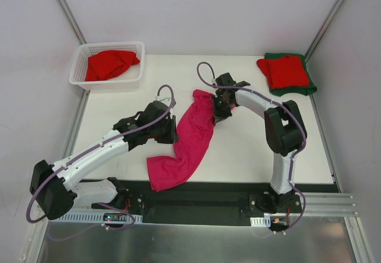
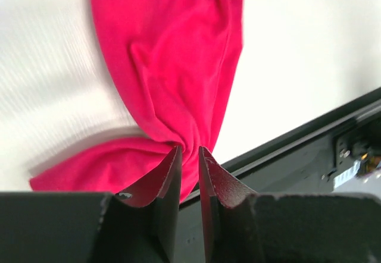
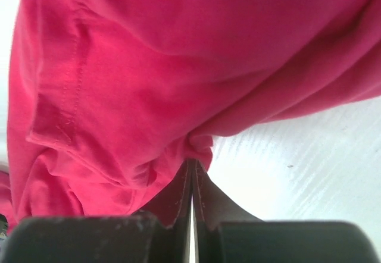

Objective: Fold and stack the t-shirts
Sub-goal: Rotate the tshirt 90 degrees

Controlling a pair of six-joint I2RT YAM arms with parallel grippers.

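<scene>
The pink shirt [image 1: 191,141] lies twisted from the table's [image 1: 250,150] near edge to its middle. The left gripper [image 2: 189,151] hovers above it, empty; the right gripper [image 3: 191,163] is clamped on the far end. A hard pull could slip it loose.

White table [image 1: 250,147] carries basket [image 1: 77,69], pink t-shirt [image 1: 193,138], folded shirts [image 1: 286,72].

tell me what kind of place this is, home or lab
Likely a robot lab workcell, not a home: two arms bolted to a rail at a white table's edge, white panels with metal framing around it, and t-shirts staged in a basket and a folded stack.
</scene>
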